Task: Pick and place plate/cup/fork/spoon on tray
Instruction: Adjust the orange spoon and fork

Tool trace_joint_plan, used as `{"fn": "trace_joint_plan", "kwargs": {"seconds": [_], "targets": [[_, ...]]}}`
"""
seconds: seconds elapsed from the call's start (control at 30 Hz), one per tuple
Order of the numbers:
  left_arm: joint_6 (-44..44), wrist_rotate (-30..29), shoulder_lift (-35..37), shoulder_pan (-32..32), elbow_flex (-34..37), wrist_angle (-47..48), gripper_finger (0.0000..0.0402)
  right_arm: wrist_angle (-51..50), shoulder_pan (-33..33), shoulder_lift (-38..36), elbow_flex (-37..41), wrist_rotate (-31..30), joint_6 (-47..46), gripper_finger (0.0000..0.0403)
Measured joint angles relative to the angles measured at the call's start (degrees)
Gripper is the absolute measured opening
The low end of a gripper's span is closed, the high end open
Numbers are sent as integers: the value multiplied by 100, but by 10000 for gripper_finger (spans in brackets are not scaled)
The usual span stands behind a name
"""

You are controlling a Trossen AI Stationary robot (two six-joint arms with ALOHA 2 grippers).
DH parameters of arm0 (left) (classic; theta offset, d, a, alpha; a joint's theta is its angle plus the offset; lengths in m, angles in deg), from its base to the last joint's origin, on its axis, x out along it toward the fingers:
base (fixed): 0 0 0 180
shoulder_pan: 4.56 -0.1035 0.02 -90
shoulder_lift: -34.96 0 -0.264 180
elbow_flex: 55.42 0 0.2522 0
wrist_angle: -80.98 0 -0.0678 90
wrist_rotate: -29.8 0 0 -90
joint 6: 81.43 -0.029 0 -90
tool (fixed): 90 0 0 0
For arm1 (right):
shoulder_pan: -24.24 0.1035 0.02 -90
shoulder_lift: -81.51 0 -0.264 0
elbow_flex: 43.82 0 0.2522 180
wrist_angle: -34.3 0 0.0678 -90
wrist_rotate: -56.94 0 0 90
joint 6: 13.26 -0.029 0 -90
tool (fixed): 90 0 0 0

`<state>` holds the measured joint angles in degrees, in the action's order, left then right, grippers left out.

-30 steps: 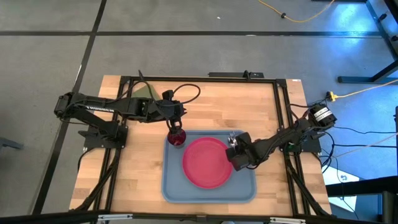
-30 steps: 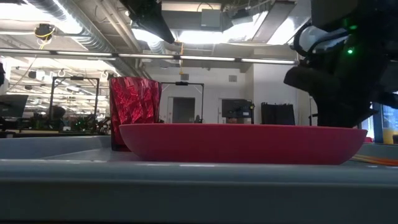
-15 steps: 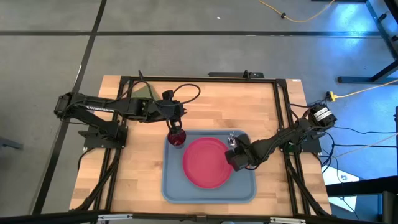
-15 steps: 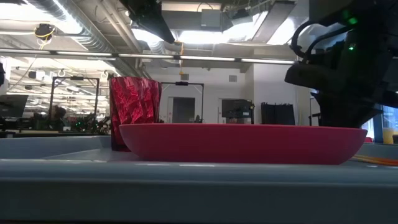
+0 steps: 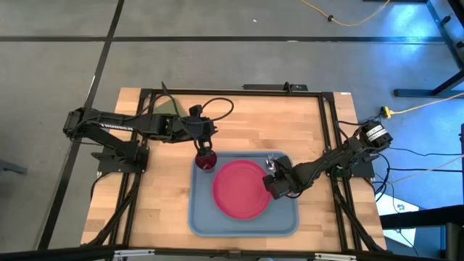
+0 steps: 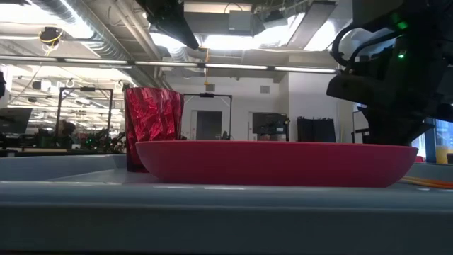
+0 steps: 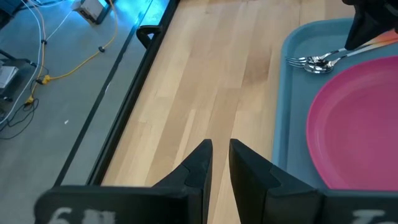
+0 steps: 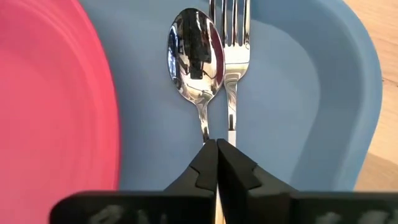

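Note:
The light blue tray (image 5: pixel 199 210) holds the pink-red plate (image 5: pixel 241 190) in its middle and the dark red cup (image 5: pixel 207 162), which stands upright at its far left corner (image 6: pixel 152 127). The spoon (image 8: pixel 194 59) and the fork (image 8: pixel 231 37) lie side by side on the tray floor to the right of the plate (image 5: pixel 271 160). My right gripper (image 8: pixel 216 148) is shut over their handles, near the necks. My left gripper (image 7: pixel 219 149) hovers high over the table, beyond the tray's far rim, with only a narrow gap between its fingers, touching nothing. My right gripper is shut where the spoon's thin neck (image 8: pixel 206 134) runs in under its fingertips. An orange sliver (image 8: pixel 216 208) shows between the fingers, and the fingers hide the contact itself. They slant down, along the spoon. The spoon's bowl lies on the tray floor.
A dark green pad (image 5: pixel 165 107) lies at the table's far left, behind my left arm. Bare wood lies left of the tray and beyond its far rim. A black frame runs around the table's edges.
My right gripper has shifted slightly toward the plate. The spoon and fork have kept their place on the tray.

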<state>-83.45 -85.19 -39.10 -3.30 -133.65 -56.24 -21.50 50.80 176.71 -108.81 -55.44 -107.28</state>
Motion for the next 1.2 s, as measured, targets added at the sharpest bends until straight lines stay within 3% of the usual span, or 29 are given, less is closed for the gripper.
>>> {"fn": "trace_joint_plan", "kwargs": {"seconds": [1.2], "targets": [[0,2,0,-1,-2,-2,47,427,162,264,0,85,-319,11]]}}
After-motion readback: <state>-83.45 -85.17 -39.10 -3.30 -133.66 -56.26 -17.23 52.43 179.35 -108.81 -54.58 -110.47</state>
